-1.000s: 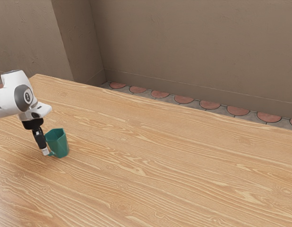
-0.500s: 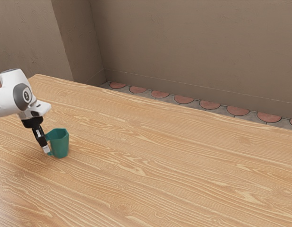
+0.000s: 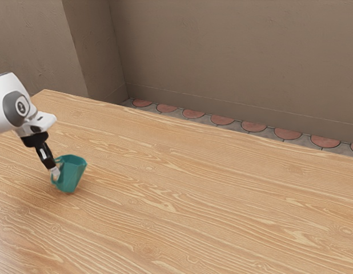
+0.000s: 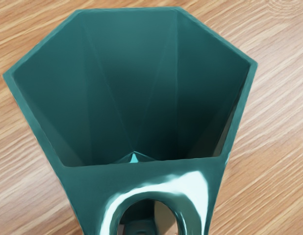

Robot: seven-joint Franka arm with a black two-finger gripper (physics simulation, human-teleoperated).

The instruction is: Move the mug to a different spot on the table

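A teal, faceted mug (image 3: 71, 172) is at the exterior view's left on the wooden table (image 3: 211, 188). It leans over, its open mouth tipped toward the view's right. My gripper (image 3: 53, 169) is shut on the mug's handle, coming down at a slant from the upper left. In the wrist view I look straight into the mug (image 4: 132, 88), which is empty. Its looped handle (image 4: 190, 191) lies just under my hand.
The table's far edge runs along a strip of floor with round red tiles (image 3: 253, 126) below a brown wall. A wall corner (image 3: 96, 51) juts out at the back left. Bare tabletop stretches to the exterior view's right of the mug.
My hand has risen and swung a little to the left. The mug, upright before, is now tipped with its mouth leaning right.
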